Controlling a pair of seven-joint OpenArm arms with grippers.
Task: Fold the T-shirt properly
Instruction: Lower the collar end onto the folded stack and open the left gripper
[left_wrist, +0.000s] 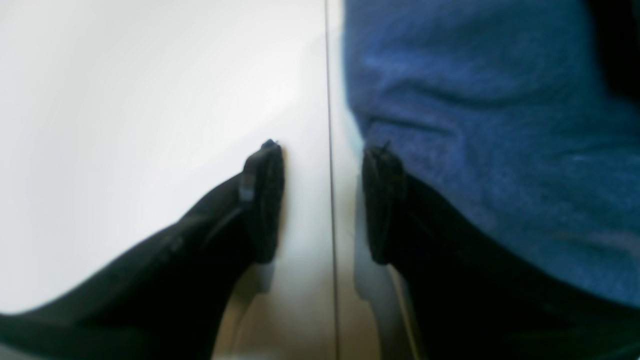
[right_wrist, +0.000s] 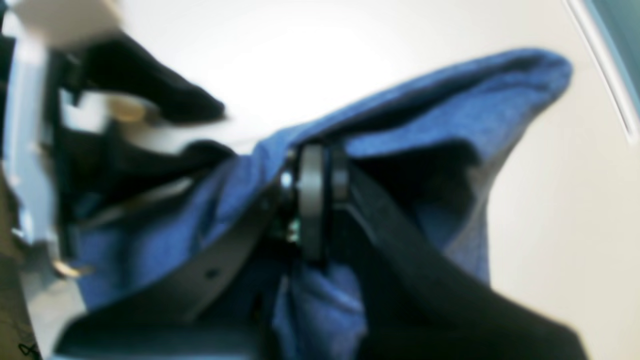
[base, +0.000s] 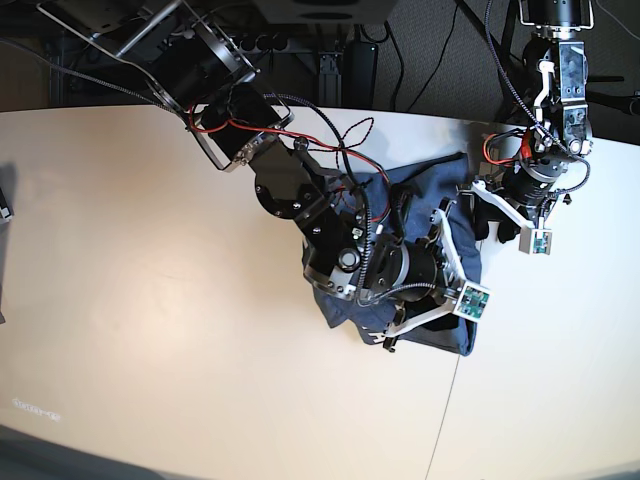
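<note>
Looking down from the left wrist, the left gripper (left_wrist: 322, 200) is seen with its two dark jaws spread apart and nothing between them but the white table (left_wrist: 125, 125), whose thin seam (left_wrist: 330, 150) runs straight up through the gap. The blue shirt (left_wrist: 500, 150) is seen bunched and creased on the right of this view, its edge lying just beside the right-hand jaw, which partly covers it; whether cloth and jaw touch cannot be told through the blur. In the right wrist view, the right gripper (right_wrist: 312, 200) is seen clenched on a fold of the shirt (right_wrist: 450, 110), with the cloth pinched between the jaws and raised into a peak toward the upper right, while more cloth is draped below and to the left of the jaws. The pale table (right_wrist: 560, 225) is seen behind, and blurred dark parts of the other arm at the upper left. In the base view, the shirt (base: 465, 260) is shown as a crumpled heap on the table (base: 150, 330), right of centre and beside the seam (base: 445, 420). The right arm is stretched from the top left across the heap, hiding much of it, with its gripper (base: 392, 342) raised well above the near right part of the cloth. The left gripper (base: 488, 222) is shown at the heap's right edge, over bare table, with nothing held.
</note>
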